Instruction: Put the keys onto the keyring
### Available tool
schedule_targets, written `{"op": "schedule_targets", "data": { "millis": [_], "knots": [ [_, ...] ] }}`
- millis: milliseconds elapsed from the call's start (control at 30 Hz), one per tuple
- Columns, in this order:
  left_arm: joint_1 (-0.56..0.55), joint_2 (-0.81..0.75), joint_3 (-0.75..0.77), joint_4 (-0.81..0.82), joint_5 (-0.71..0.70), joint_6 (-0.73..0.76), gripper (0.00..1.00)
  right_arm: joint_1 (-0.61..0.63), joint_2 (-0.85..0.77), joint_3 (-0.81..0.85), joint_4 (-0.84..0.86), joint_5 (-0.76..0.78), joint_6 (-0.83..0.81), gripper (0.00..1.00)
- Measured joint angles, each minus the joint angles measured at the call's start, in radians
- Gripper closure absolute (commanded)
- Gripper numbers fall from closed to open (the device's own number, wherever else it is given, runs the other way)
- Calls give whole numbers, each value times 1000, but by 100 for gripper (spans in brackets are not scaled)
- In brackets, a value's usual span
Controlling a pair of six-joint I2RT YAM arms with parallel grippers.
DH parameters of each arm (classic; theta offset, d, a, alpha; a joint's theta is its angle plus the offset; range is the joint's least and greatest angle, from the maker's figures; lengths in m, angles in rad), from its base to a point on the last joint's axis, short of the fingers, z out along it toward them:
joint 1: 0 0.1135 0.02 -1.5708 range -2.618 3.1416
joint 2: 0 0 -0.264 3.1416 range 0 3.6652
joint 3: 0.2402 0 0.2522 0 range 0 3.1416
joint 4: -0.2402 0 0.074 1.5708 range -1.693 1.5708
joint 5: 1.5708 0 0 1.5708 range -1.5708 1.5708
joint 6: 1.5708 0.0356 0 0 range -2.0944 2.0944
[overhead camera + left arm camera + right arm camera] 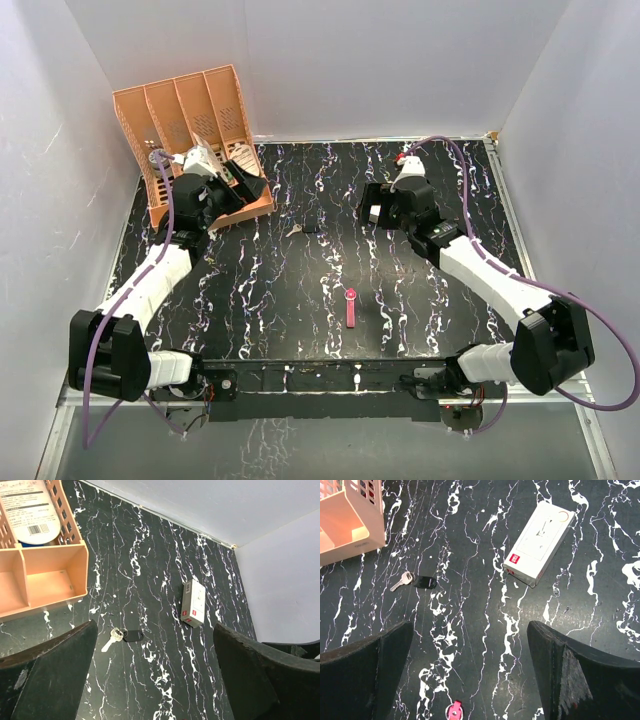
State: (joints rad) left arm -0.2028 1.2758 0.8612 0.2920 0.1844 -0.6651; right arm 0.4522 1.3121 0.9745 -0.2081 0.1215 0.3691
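The keys (294, 230) are a small silvery key joined to a black tag, lying flat on the black marbled table left of centre; they show as the keys (111, 639) and the keys (401, 581) in the wrist views. The keyring (351, 307), a short pink strap with a round ring end, lies nearer the front, and only its ring end (454, 711) shows at the right wrist view's bottom edge. My left gripper (243, 183) (155, 628) hovers open by the organiser, left of the keys. Open and empty too, my right gripper (373, 206) (470, 625) hangs right of them.
An orange slotted organiser (195, 135) (40, 580) (350, 520) stands at the back left, beside the left gripper. A small white rectangular box (193, 602) (539, 545) lies flat under the right gripper. White walls enclose the table on three sides.
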Motion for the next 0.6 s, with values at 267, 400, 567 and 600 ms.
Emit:
{"op": "schedule_targets", "data": {
  "millis": [267,400,567,600],
  "knots": [
    [-4,5,-1,60,77,6,1,0,-14,-23,19,-41,0,2],
    [-4,17,-20,134,140,-24,1,5,-45,-23,-14,-72,-4,2],
    [-13,95,17,120,182,-30,1,29,-99,-28,-55,-101,-4,2],
    [-18,103,21,107,176,-24,1,41,-111,-39,-56,-103,-3,2]
  ]
}}
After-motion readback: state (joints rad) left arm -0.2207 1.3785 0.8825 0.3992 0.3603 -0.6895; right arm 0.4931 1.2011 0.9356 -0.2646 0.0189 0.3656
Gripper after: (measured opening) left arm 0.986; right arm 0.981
